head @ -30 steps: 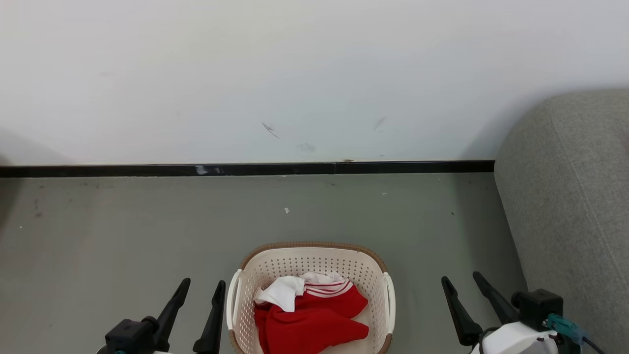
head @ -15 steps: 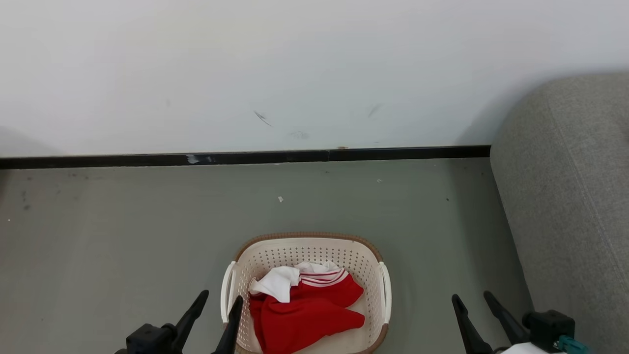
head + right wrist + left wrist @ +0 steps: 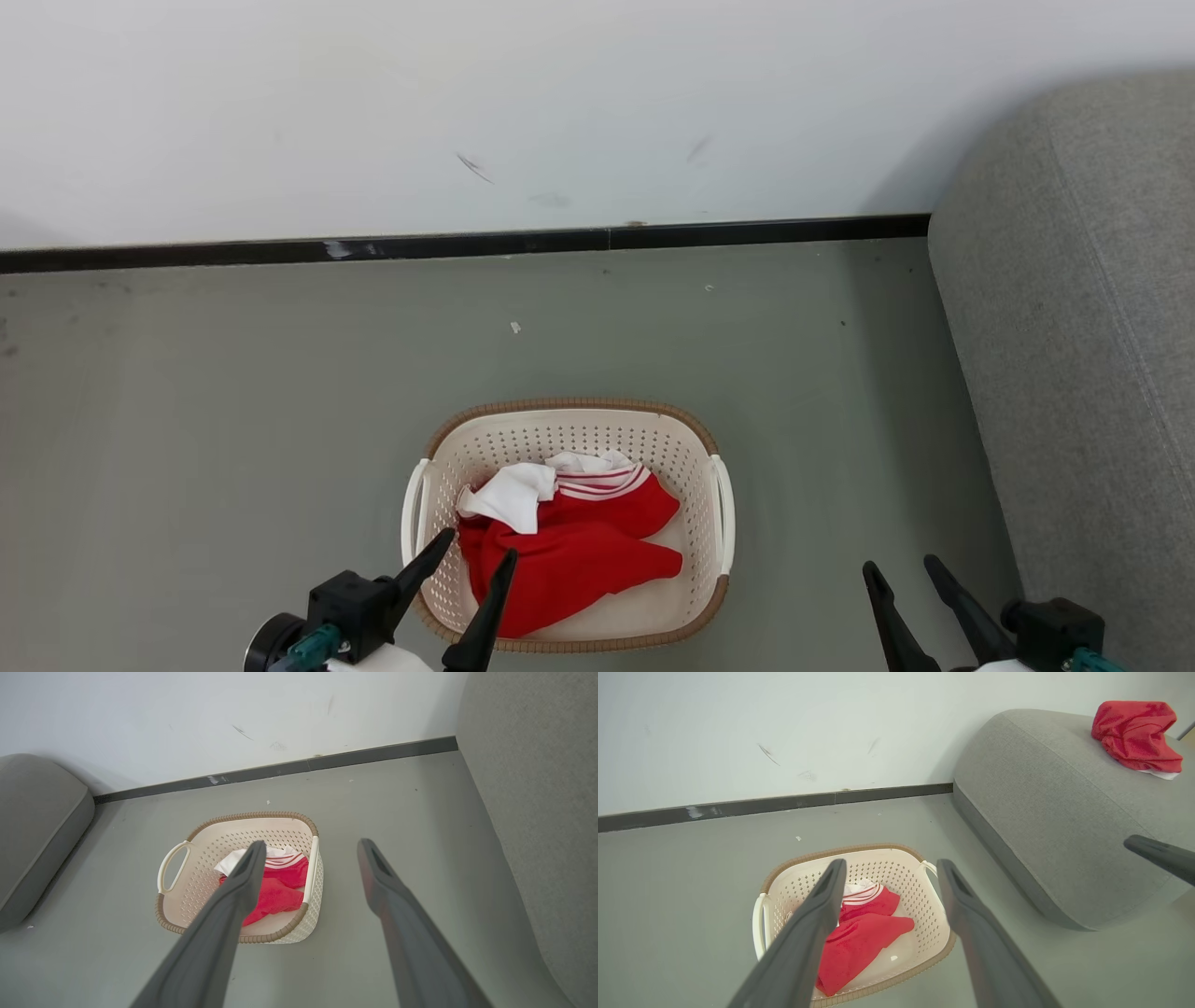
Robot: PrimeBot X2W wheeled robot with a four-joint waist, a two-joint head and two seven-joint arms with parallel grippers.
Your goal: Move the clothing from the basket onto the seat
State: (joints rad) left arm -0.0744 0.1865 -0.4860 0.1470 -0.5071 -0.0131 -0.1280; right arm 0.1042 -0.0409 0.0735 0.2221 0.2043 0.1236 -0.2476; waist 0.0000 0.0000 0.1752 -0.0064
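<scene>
Because my head has tipped down, the whole scene sits higher in the head view, and I discount that. What has truly changed is my left hand [image 3: 482,542], which has swung in from beside the basket [image 3: 569,405] to hang over its near left rim. That puts me at the reach, with nothing lifted yet. Its fingers are spread wide and hold nothing.

The clothing [image 3: 579,551] lies crumpled on the basket's bottom, red with a white fold toward the far left. It is just ahead of my left fingertips and a little to their right, not touching them as far as I can judge from this angle.

My right hand [image 3: 899,562], also wide and empty, hangs over the floor [image 3: 233,392] between the basket and the seat [image 3: 1074,327]. On top of the seat lies what looks like another red garment [image 3: 1134,735].
</scene>
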